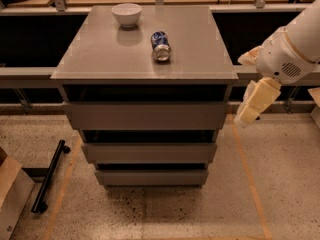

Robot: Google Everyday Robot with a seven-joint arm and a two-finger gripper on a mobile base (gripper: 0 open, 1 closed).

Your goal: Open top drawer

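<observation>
The top drawer is a wide grey flat front without a handle, just under the cabinet's top slab, above two shorter drawers. It looks shut, flush with the frame. My gripper hangs on the white arm at the right of the cabinet, about level with the top drawer's front and a little to its right, apart from it. Its cream fingers point down and to the left.
On the cabinet top stand a white bowl at the back left and a blue can lying on its side near the middle. A black bar lies on the floor at the left, next to a cardboard box.
</observation>
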